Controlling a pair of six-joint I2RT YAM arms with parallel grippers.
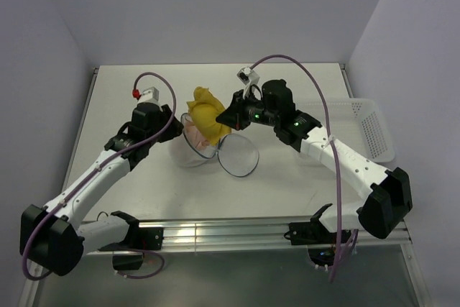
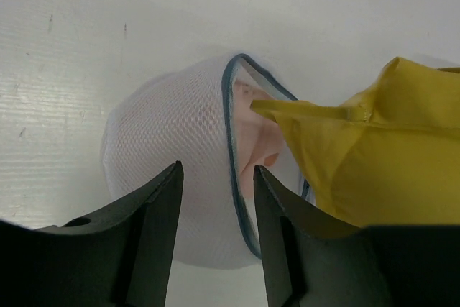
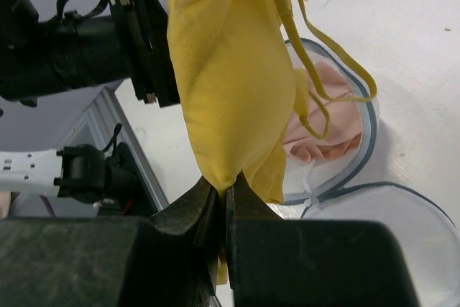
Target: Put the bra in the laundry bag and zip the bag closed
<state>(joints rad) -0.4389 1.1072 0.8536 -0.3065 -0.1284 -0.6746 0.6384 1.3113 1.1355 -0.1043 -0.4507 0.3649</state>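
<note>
Gripping arm: the right gripper (image 3: 224, 193) is pinching a fold of the yellow bra (image 3: 230, 84), its jaws pressed together on the cloth.
Bra: it is hanging in the air between the two grippers, over the far edge of the laundry bag (image 1: 188, 147), and most of it is sitting outside the bag.
Straps: one thin yellow strap (image 3: 338, 62) is looping across the bag's open mouth (whether it is touching anything inside, I cannot tell).
Left gripper (image 2: 215, 177): its jaws are standing apart and holding nothing; they are hovering over the mesh wall and the dark zip rim (image 2: 231, 141), and contact with the bag is not clear.
Laundry bag: it is lying on the white table (image 1: 287, 192) with its mouth facing the bra and its zip undone.
Flap (image 1: 237, 154): the round mesh lid is lying open on the table, just beside the bag on its right.
Inside the bag: a pale pink cloth (image 3: 323, 134) is showing through the opening.
Basket (image 1: 366, 127): a white lattice basket is sitting at the right edge, well apart from the bag.
</note>
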